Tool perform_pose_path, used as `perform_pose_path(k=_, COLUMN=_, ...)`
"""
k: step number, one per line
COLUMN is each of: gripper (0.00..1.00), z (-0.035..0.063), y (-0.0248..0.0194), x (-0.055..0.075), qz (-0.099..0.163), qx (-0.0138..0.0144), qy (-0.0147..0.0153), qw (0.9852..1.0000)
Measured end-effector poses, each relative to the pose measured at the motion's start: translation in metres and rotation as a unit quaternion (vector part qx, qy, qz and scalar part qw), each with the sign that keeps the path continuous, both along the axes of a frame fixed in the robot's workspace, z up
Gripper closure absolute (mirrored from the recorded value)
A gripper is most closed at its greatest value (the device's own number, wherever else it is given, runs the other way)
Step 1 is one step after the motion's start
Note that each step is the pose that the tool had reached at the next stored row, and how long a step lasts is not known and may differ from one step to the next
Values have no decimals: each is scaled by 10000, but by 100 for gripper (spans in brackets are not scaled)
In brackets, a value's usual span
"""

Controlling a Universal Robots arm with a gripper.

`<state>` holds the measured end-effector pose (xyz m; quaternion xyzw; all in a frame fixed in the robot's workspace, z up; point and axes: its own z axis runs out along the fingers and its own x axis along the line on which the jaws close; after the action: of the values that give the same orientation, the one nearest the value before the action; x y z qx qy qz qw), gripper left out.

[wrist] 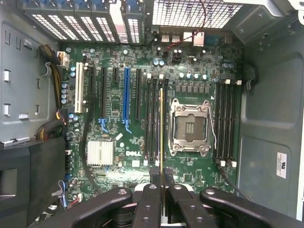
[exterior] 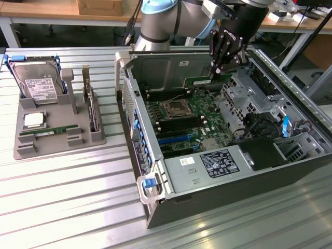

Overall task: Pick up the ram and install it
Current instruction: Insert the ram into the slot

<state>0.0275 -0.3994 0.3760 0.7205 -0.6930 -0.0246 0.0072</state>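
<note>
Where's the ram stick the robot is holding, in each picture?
Exterior view: the ram is a green strip under the gripper, beyond the CPU socket.
Wrist view: the ram is edge-on, a thin line running out from the gripper.
Shared landmark: the CPU socket, close beside it.

Robotics lab or test workshop: an industrial robot arm point(exterior: 161, 21) leans over an opened computer case point(exterior: 233, 199) on a ribbed aluminium tabletop point(exterior: 67, 197), its pincer point(exterior: 215, 72) clamped on the ram point(exterior: 207, 81) above the bare motherboard point(exterior: 181, 116). Beside the case, a grey moulded fixture point(exterior: 57, 140) presents a hard drive point(exterior: 36, 85) and other loose parts in fitted slots, while wooden tabletops point(exterior: 41, 10) line the back of the room
</note>
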Motion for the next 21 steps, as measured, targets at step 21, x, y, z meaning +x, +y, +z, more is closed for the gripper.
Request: perform_pose_path(k=21, gripper=88, z=-262, y=0, x=0, qz=0, qx=0, qy=0, qw=10000)
